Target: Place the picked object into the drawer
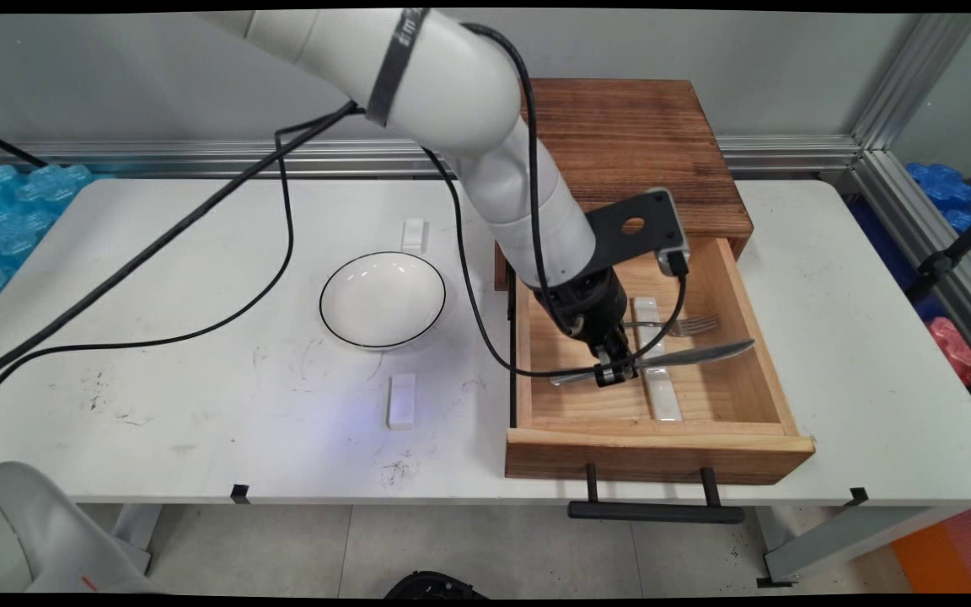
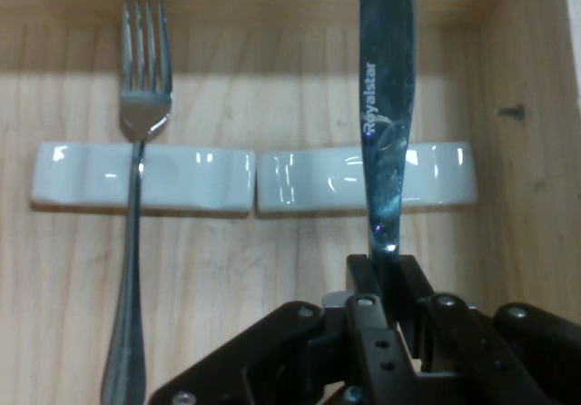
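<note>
Gripper (image 2: pixel 388 273) clamping the knife (image 2: pixel 385 105) inside the drawer (image 1: pixel 772 354).
Jaws are closed on the handle; the shiny lettered blade is held above a white rest (image 2: pixel 309 180), beside the fork (image 2: pixel 141 151).

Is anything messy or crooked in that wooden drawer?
Nothing stands out. The fork lies straight across one white rest, and the tool grips the knife over the other rest in the open drawer.

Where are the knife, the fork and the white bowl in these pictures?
knife (image 2: pixel 386 105): hand view, on its blade.
fork (image 2: pixel 145 105): hand view, at the base of its tines.
white bowl (image 1: pixel 383 299): main view, on its inside middle.
</note>
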You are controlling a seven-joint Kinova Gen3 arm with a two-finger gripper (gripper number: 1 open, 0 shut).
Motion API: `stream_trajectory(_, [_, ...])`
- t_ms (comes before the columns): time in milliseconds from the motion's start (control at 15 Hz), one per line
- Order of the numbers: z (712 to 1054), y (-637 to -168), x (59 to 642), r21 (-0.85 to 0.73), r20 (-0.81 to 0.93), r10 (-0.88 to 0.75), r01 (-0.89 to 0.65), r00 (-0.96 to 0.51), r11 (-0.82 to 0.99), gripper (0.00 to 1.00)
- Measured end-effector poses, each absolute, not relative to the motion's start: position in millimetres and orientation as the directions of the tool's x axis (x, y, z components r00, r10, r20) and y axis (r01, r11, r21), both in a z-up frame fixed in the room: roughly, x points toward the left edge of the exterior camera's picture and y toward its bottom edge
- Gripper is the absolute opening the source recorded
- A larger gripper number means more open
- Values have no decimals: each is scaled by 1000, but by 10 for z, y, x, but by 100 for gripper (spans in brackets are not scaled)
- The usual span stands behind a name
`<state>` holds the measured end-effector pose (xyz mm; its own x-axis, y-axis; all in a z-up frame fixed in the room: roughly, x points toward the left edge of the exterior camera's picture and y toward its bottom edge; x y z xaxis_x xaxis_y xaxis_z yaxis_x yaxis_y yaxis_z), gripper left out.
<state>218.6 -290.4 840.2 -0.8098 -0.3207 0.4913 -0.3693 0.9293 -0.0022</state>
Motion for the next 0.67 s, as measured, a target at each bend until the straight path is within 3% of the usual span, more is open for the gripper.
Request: stream_trajectory(667, [8098,-2920,2175,9,471,-344,-385,-813,923,0])
